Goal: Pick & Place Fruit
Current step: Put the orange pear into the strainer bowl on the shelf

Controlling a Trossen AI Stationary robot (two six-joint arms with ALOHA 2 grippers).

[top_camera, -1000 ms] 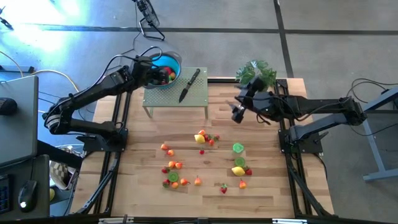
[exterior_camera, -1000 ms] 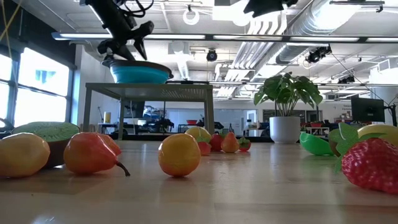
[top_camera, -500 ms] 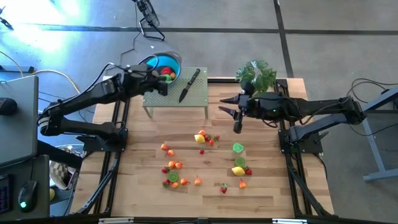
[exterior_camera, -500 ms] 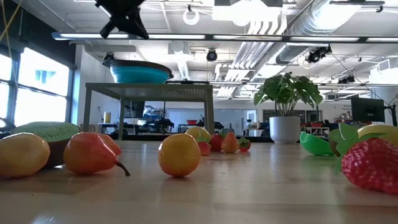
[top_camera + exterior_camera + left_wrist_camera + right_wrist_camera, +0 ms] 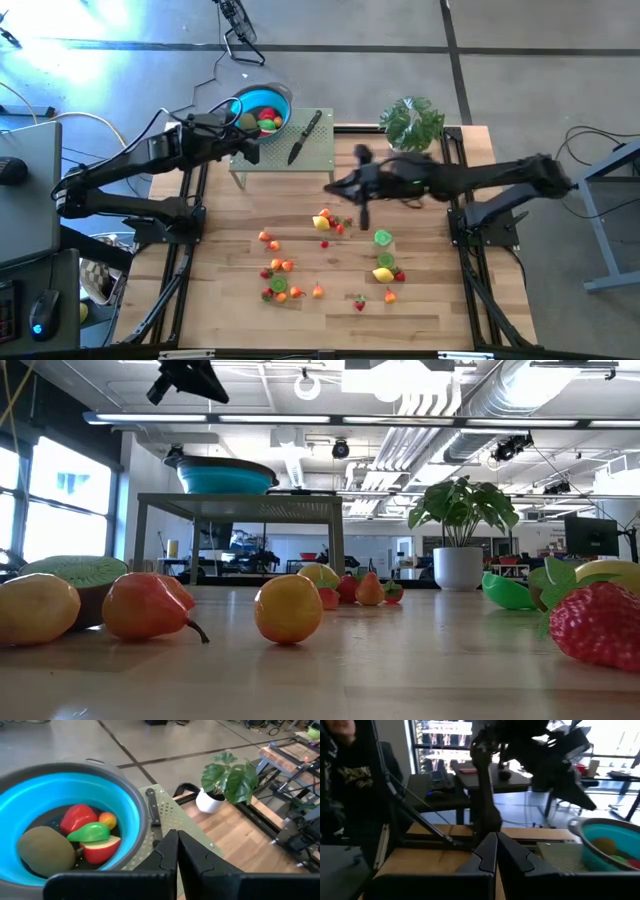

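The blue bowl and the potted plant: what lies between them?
In the high view, a black-handled knife lies on the perforated green stand, between the blue bowl and leafy green potted plant.

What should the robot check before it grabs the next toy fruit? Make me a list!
1. Left gripper empty and shut beside the blue bowl: ok.
2. Right gripper empty, shut, above the wooden table: ok, but must open first.
3. Bowl holds fruit already and has room: ok.
4. Loose fruit within reach on the table: ok.
5. Knife lies on the green stand, away from the fruit: ok.
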